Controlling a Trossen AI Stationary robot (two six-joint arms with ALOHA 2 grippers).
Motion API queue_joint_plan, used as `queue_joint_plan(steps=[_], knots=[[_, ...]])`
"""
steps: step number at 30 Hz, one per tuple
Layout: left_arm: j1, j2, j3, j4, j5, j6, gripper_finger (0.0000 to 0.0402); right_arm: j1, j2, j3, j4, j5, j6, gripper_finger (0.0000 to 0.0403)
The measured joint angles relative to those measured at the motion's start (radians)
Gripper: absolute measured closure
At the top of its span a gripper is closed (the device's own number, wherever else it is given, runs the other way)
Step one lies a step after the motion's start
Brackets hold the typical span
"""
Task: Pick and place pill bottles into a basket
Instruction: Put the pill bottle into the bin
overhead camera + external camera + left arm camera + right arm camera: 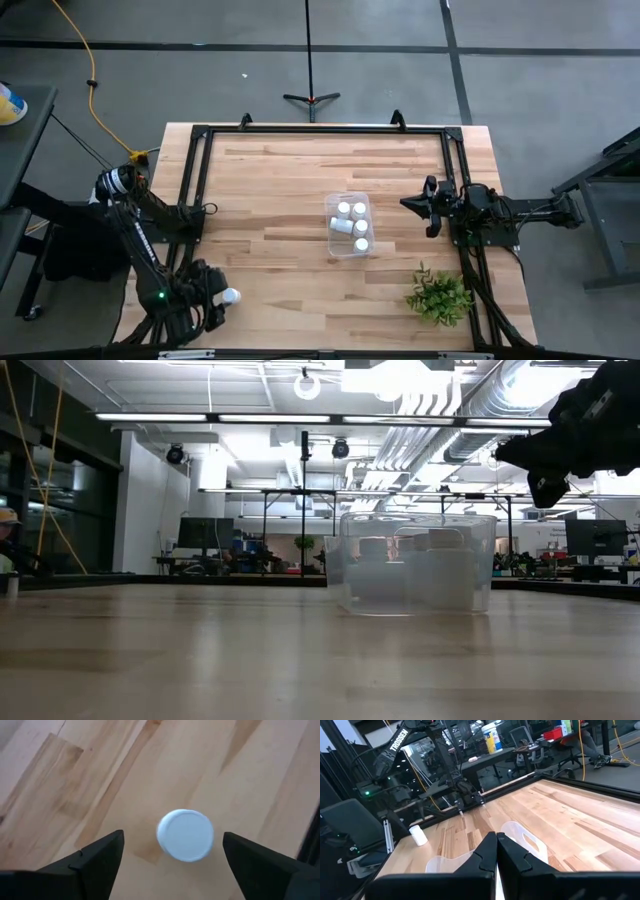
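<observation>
1. White-capped, small cylindrical pill bottle (185, 835) stands upright at the near-left corner of the pale wooden worktop (280, 190), with the left claw (212, 292) directly above it, spread wide and holding nothing.
2. To grip well, I judge the claw should descend straight, keeping the cap centred between both fingers, then close on the body below the cap.
3. Clear plastic rectangular basket (350, 247) sits right of centre with five bottles inside.
4. Far right, the right claw (431, 207) waits above the worktop, clenched on nothing.
</observation>
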Motion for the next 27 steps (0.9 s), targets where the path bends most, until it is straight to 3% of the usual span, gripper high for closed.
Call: queue_joint_plan(steps=[8, 27], knots=[[0.0, 0.0, -0.069, 0.119, 0.003, 0.017, 0.0041, 0.0, 0.0, 0.0, 0.0, 0.004, 0.0, 0.0403], [0.001, 0.006, -0.077, 0.176, -0.003, 0.034, 0.0097, 0.0, 0.0, 0.0, 0.002, 0.009, 0.0, 0.0403]])
